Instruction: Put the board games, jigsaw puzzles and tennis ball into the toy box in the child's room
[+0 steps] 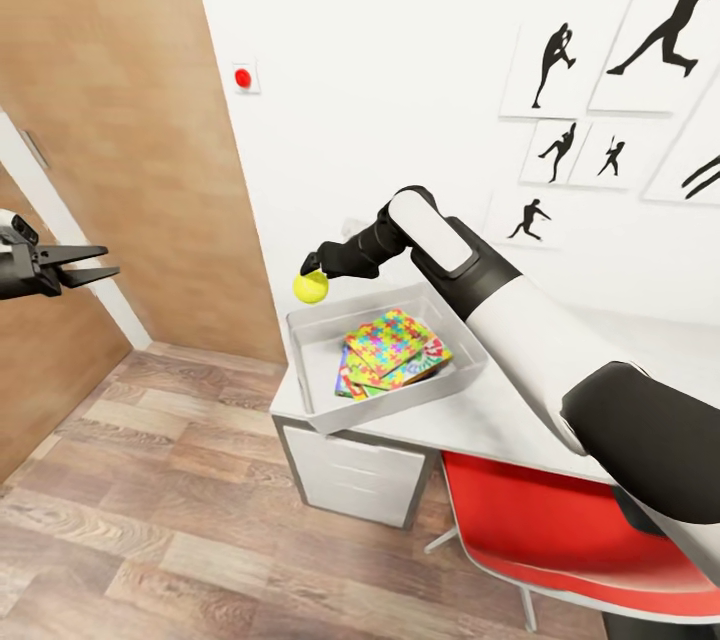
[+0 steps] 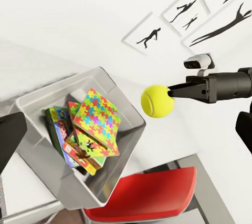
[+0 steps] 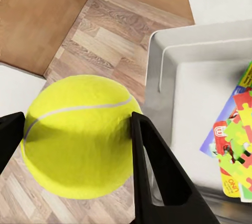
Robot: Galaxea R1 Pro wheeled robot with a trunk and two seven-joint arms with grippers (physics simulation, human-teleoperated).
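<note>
Tennis ball (image 1: pixel 311 287): round, fuzzy yellow-green, pale seam curving across it; no long axis. Pinched between the right gripper (image 1: pixel 314 271) fingers, one black flat pad on each side, held in the air above the toy box (image 1: pixel 312 328) corner nearest the wall. Toy box is a translucent grey bin with flared walls on the table (image 1: pixel 480 420) end, holding a jigsaw puzzle (image 1: pixel 387 340) stacked on flat printed board games (image 2: pixel 59 125). Left gripper (image 1: pixel 88 262) is off to the side over the wood floor (image 1: pixel 150 480), jaws spread, nothing held.
</note>
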